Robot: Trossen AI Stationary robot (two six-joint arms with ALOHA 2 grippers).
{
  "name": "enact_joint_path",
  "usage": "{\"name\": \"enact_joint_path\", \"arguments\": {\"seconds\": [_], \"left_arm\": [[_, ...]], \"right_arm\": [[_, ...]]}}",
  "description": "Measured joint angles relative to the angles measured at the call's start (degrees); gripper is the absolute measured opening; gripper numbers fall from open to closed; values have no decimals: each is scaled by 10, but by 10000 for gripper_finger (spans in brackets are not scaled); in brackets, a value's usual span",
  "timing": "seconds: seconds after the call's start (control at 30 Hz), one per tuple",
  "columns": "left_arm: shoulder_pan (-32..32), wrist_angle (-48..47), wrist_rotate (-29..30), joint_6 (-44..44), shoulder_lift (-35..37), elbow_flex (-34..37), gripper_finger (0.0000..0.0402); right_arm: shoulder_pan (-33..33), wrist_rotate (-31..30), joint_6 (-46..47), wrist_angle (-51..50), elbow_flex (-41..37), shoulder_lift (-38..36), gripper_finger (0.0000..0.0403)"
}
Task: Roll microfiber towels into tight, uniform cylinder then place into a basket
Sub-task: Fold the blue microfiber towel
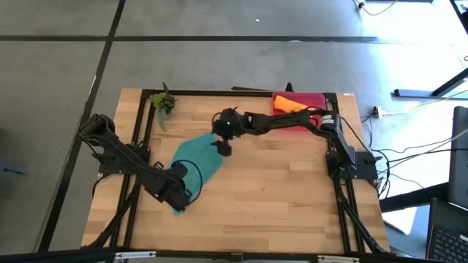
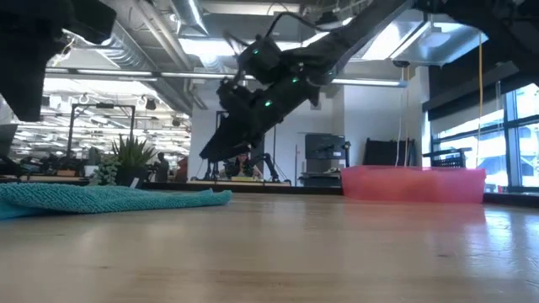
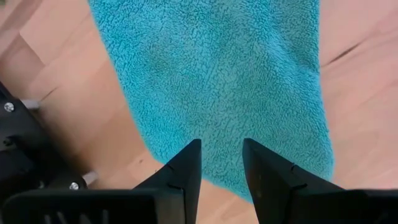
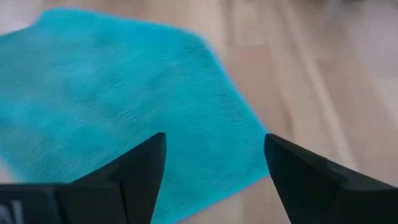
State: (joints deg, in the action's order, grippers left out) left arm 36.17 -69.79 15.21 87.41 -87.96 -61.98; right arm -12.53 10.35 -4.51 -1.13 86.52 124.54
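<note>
The teal towel (image 1: 196, 164) lies spread flat on the wooden table; it also shows in the low view (image 2: 109, 199). My left gripper (image 1: 179, 193) stands over the towel's near end (image 3: 222, 155) with its fingers a little apart and nothing between them. My right gripper (image 1: 223, 146) is partly open and raised above the towel's far right corner (image 4: 214, 155); the low view (image 2: 232, 126) shows it well above the table. The orange towel (image 1: 291, 104) lies in the pink-red basket (image 1: 314, 98) at the table's far right.
A small potted plant (image 1: 164, 102) stands at the table's far left corner. The basket (image 2: 413, 183) sits against the far edge. Bare wood (image 1: 278, 190) stretches from the towel toward the table's near and right sides.
</note>
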Motion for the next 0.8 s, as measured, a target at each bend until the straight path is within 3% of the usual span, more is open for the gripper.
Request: {"name": "enact_joint_path", "arguments": {"seconds": [0.3,0.43,0.57,0.8], "left_arm": [[43,0,29,61,0,0,111],[55,2,38,86,0,0,109],[64,3,38,101,0,0,111],[72,5,38,126,0,0,111]], "right_arm": [[-23,-20,92,-16,95,74,272],[-26,-64,109,-47,120,93,272],[-26,-107,104,-75,125,98,272],[-30,-107,108,-79,125,98,272]]}}
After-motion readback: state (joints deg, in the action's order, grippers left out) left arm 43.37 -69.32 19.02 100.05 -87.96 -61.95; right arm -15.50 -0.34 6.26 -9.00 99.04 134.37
